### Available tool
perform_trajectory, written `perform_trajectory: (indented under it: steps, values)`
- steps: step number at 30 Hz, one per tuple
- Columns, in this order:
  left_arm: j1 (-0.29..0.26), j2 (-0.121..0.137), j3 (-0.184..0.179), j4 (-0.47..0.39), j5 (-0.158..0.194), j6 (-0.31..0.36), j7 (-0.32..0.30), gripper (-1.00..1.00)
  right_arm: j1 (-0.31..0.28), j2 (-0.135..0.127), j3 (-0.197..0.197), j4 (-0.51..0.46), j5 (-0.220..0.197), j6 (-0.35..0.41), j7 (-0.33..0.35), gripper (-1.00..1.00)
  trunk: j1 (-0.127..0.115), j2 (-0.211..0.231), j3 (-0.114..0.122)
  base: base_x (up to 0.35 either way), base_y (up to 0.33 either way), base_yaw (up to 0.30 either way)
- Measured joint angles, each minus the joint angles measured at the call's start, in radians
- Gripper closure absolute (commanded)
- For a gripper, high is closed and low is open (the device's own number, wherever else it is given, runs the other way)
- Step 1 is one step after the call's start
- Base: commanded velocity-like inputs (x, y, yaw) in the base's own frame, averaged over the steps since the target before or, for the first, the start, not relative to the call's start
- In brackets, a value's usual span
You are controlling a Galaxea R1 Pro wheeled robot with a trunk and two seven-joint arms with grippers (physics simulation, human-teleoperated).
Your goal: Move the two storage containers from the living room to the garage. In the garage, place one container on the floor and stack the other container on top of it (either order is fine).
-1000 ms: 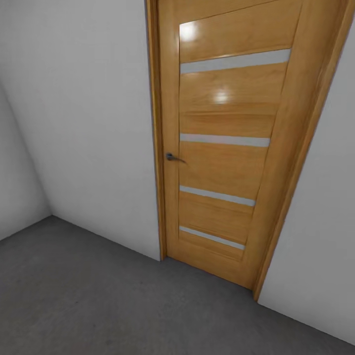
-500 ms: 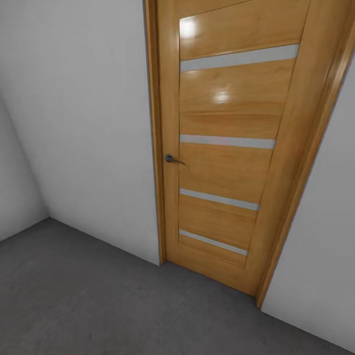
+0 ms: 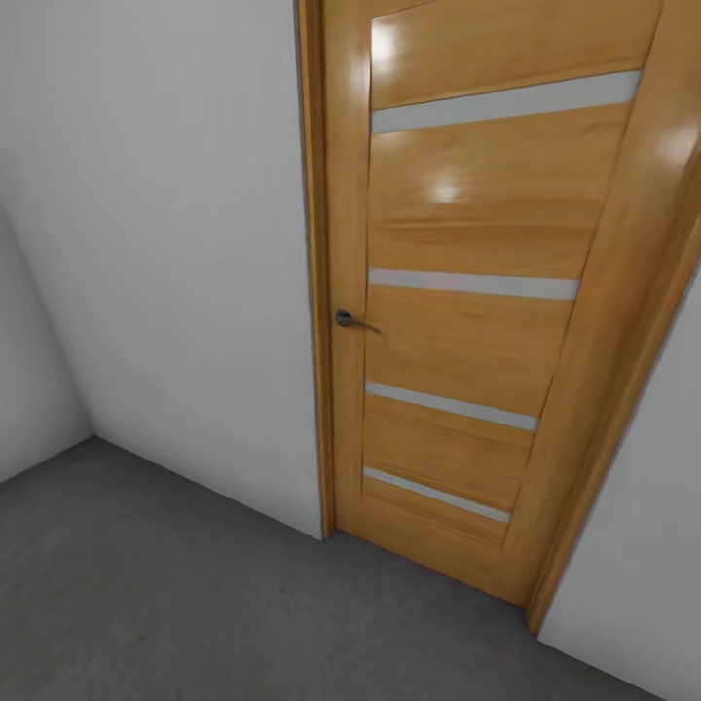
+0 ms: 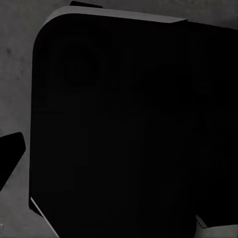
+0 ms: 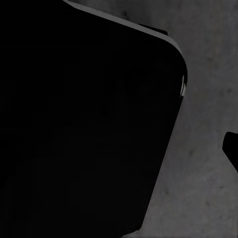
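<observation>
Ahead: shut wooden door (image 3: 458, 321), pale wall (image 3: 166, 243) | underfoot: concrete floor (image 3: 175, 594) | end effector states: cannot tell

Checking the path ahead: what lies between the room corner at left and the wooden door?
In the head view, plain pale wall spans that stretch, meeting bare grey concrete floor below; the door is shut.

Wooden panel door (image 3: 467, 321): closed, glossy amber finish, four pale horizontal strips, light glare on upper panels. Dark lever handle (image 3: 348, 319) near left edge. Wooden door frame (image 3: 313, 273) around it. Plain pale grey walls (image 3: 166, 243) meeting at corner, left.
</observation>
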Motion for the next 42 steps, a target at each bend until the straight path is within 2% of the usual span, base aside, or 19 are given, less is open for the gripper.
perform_trajectory:
  steps: [26, 42]
  values:
    - [0.0, 0.0, 0.0, 0.0, 0.001, 0.0, 0.0, -1.0, 0.0, 0.0, 0.0, 0.0, 0.0, 0.0, 0.0, -1.0, 0.0, 0.0, 0.0, 0.232, 0.184, 0.0]
    - [0.0, 0.0, 0.0, -0.001, 0.0, 0.0, 0.0, -1.0, 0.0, 0.0, 0.0, 0.0, 0.001, 0.0, 0.0, -1.0, 0.001, 0.0, 0.0, 0.028, 0.016, 0.0]
